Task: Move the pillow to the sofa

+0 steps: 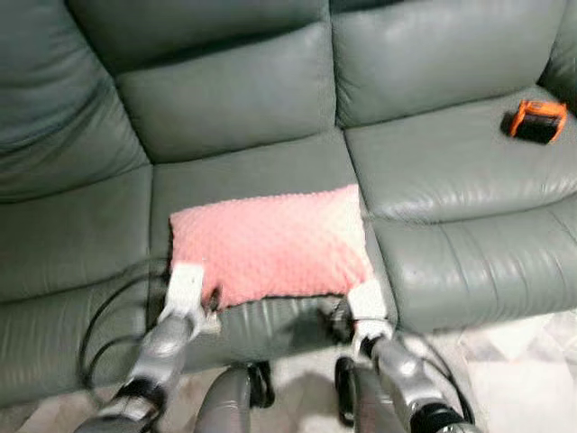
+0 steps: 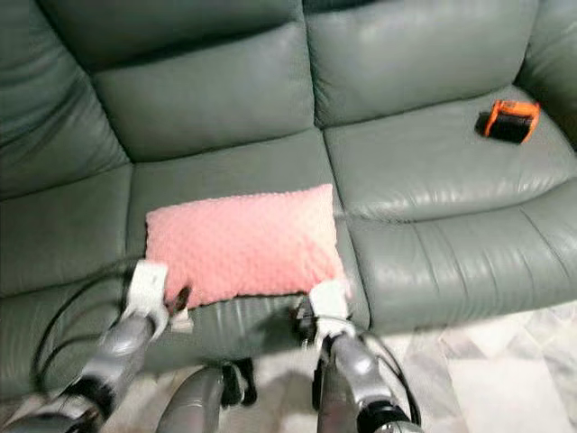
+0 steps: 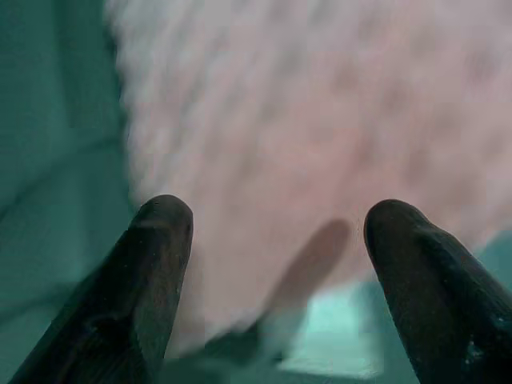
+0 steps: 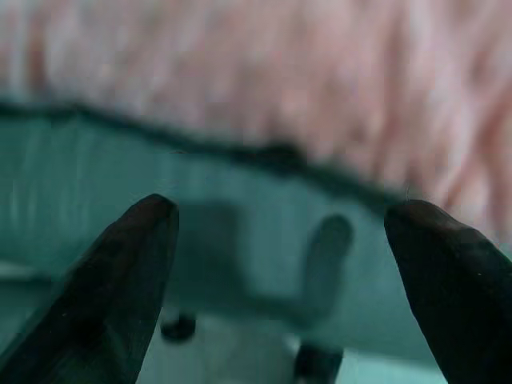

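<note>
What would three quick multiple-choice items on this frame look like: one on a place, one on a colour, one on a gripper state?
1. Where does the pink pillow lie?
A. on the floor
B. on the middle seat cushion of the grey sofa
C. on the sofa's backrest

2. What colour is the small device on the sofa's right seat cushion?
A. orange and black
B. blue
C. white

3. How do the left gripper and right gripper stand?
A. both shut on the pillow
B. left shut, right open
C. both open, at the pillow's front edge

Answers:
1 B, the pillow rests flat on the centre seat.
2 A, its shell is orange around a black body.
3 C, each wrist view shows the fingers spread apart with nothing between them.
</note>
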`<state>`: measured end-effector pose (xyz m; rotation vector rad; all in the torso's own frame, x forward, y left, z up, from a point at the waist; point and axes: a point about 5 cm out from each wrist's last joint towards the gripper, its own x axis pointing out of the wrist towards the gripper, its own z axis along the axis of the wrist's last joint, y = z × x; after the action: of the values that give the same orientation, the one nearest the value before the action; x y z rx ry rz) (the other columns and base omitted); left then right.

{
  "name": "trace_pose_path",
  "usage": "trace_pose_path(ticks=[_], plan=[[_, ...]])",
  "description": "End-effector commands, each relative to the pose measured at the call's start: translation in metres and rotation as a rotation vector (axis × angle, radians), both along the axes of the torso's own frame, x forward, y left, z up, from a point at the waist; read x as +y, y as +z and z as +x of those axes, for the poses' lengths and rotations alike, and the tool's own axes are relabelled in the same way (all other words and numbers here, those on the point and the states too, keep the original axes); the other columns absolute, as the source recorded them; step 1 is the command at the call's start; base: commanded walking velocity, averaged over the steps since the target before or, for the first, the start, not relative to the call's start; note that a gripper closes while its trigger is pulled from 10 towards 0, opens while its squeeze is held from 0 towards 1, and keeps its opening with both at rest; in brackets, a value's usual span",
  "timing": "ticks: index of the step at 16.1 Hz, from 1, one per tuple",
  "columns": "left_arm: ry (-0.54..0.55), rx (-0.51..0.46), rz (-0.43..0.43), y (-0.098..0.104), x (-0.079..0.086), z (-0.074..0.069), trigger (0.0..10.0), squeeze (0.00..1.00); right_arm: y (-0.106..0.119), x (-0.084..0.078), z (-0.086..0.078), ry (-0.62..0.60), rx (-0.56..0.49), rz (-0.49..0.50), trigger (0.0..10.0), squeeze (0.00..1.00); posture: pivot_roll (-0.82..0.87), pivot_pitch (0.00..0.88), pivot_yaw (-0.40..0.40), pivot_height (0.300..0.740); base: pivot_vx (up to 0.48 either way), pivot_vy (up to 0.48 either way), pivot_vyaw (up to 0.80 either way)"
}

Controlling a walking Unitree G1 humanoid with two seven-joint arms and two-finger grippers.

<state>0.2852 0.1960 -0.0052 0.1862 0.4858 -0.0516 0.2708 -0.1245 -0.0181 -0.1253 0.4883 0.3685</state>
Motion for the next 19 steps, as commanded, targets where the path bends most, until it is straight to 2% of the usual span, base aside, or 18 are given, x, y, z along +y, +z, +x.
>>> trace_pose_path(ticks=[1,3,5,7,8,10,13,14,16,18,19], plan=[[0.056,0.125,0.068,-0.021,0.030,-0.029,10.0,0.00,-0.020,-0.012,-0.021,-0.004,0.114,-0.045,10.0,0.00,-0.08,0.137,0.096,0.740,0.000,0.000,0.00],[0.102,0.171,0.098,-0.027,0.046,-0.043,10.0,0.00,-0.030,-0.023,-0.032,-0.038,0.180,-0.064,10.0,0.00,-0.09,0.088,0.081,0.740,0.000,0.000,0.00],[0.128,0.187,0.109,-0.032,0.053,-0.052,10.0,0.00,-0.040,-0.030,-0.045,-0.063,0.247,-0.074,10.0,0.00,-0.09,0.049,0.069,0.740,0.000,0.000,0.00],[0.122,0.231,0.103,-0.038,0.050,-0.059,10.0,0.00,-0.044,-0.035,-0.050,-0.082,0.283,-0.083,10.0,0.00,-0.10,0.008,0.058,0.740,0.000,0.000,0.00],[0.114,0.312,0.106,-0.048,0.048,-0.071,10.0,0.00,-0.047,-0.042,-0.054,-0.110,0.320,-0.110,10.0,0.00,-0.11,0.000,0.055,0.740,0.000,0.000,0.00],[0.136,0.408,0.081,-0.059,0.050,-0.089,10.0,0.00,-0.054,-0.053,-0.064,-0.151,0.381,-0.149,10.0,0.00,-0.10,0.000,0.051,0.740,0.000,0.000,0.00],[0.169,0.433,0.033,-0.063,0.049,-0.094,10.0,0.00,-0.056,-0.060,-0.069,-0.167,0.404,-0.194,10.0,0.00,-0.10,0.000,0.044,0.740,0.000,0.000,0.00],[0.189,0.430,0.029,-0.063,0.050,-0.094,10.0,0.00,-0.055,-0.063,-0.067,-0.225,0.400,-0.189,10.0,0.00,-0.11,0.000,0.029,0.740,0.000,0.000,0.00],[0.218,0.436,0.022,-0.063,0.050,-0.094,10.0,0.00,-0.052,-0.063,-0.061,-0.262,0.382,-0.179,10.0,0.00,-0.11,0.000,0.010,0.740,0.000,0.000,0.00],[0.234,0.442,0.008,-0.064,0.045,-0.094,10.0,0.00,-0.049,-0.063,-0.055,-0.267,0.368,-0.180,10.0,0.00,-0.11,0.000,0.001,0.740,0.000,0.000,0.00],[0.237,0.442,-0.013,-0.066,0.037,-0.093,10.0,0.00,-0.049,-0.070,-0.057,-0.271,0.373,-0.218,10.0,0.00,-0.11,0.000,-0.010,0.740,0.000,0.000,0.00]])
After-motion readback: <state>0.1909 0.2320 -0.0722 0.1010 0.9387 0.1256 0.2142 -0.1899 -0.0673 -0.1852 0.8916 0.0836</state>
